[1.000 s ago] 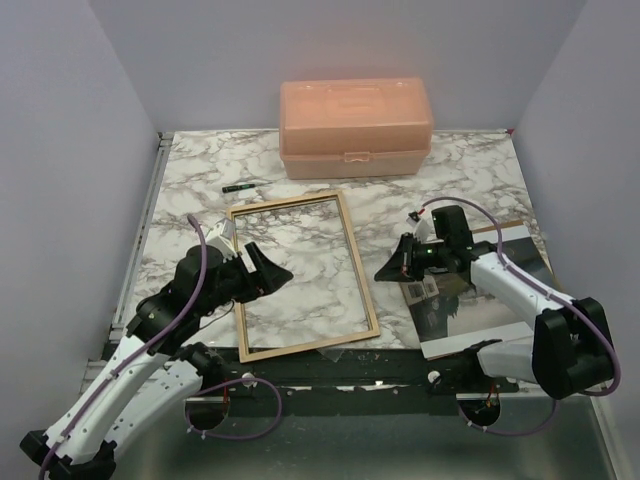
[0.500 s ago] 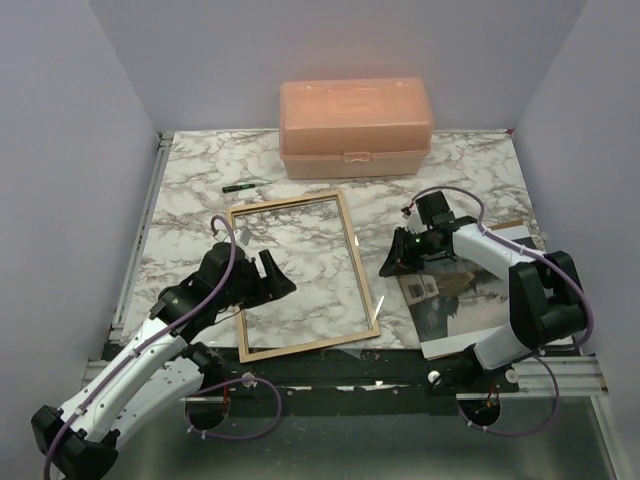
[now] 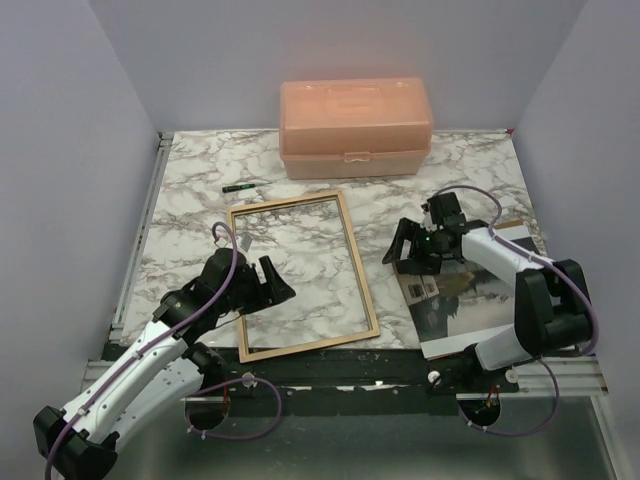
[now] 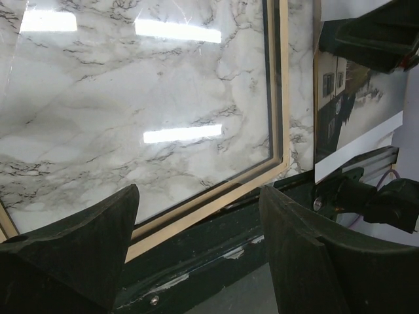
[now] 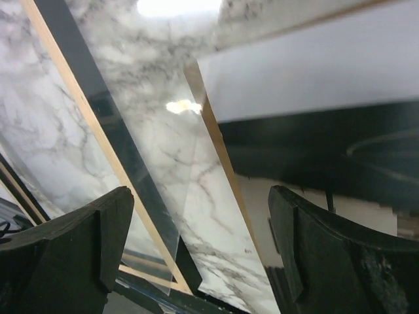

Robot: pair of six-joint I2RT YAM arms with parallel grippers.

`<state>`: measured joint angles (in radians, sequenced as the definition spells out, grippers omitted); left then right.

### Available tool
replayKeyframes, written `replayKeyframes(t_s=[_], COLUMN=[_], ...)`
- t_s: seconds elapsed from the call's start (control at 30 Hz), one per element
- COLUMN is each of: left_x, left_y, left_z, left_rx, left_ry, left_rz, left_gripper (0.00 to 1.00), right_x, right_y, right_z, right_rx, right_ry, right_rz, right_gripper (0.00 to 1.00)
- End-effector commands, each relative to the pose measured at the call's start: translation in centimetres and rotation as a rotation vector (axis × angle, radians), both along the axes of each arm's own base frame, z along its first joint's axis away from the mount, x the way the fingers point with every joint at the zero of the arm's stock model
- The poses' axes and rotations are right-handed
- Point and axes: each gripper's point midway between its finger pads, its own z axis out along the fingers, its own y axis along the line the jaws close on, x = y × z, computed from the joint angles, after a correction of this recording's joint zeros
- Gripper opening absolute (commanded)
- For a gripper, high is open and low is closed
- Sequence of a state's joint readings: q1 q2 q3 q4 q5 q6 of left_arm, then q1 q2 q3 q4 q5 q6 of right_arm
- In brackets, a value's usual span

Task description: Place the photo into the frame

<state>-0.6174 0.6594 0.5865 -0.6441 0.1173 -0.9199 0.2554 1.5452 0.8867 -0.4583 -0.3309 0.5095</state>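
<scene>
Only overhead is showing my left hand (image 3: 272, 280) released over the light-wood rectangular frame (image 3: 359, 262). My right hand (image 3: 408, 255), clenched earlier, is gaping by the glossy grey photo (image 3: 475, 300).

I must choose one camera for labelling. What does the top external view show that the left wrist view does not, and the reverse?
Only top external: the peach plastic box at the back, the small dark pen, the whole frame, and both arms in full. Only left wrist: bright lamp reflections on the pane, seen close. Both: the frame's near right corner, the photo beside it, the marble table, and the open left hand.
</scene>
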Motion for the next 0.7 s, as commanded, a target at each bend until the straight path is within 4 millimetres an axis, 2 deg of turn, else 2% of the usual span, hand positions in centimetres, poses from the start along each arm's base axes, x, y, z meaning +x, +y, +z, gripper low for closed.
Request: replayKeyframes(t_s=[0.0,0.2,0.33,0.43,0.53,0.67], left_x=[-0.4,-0.4,-0.3,-0.3,-0.2,-0.2], left_y=[-0.4,-0.9,-1.2,-1.4,-1.6,-1.8], left_z=[0.0,0.0,0.2,0.3,0.2,0.2], left_rx=[-0.04,-0.072,-0.089,-0.103,-0.116,-0.132], left_ry=[-0.001,-0.001,-0.01,-0.018,-0.019,-0.023], left_rz=[-0.006,-0.015,-0.022,-0.027,-0.03,-0.031], left_gripper=[0.75,0.75,0.75,0.75,0.75,0.75], right_x=[-1.9,-5.5,-6.4,-6.4,-5.9,-4.8], right_y=[0.3,2.6,3.8,4.0,4.0,4.1], right_z=[1.2,3.0,4.1,4.3,3.8,3.0], right_rx=[0.099,0.394,0.593,0.672,0.672,0.662], right_ry=[-0.047,-0.098,-0.15,-0.179,-0.185,-0.177], right_rz=[-0.091,-0.16,-0.188,-0.218,-0.227,-0.253], right_gripper=[0.93,0.95,0.94,0.9,0.84,0.65])
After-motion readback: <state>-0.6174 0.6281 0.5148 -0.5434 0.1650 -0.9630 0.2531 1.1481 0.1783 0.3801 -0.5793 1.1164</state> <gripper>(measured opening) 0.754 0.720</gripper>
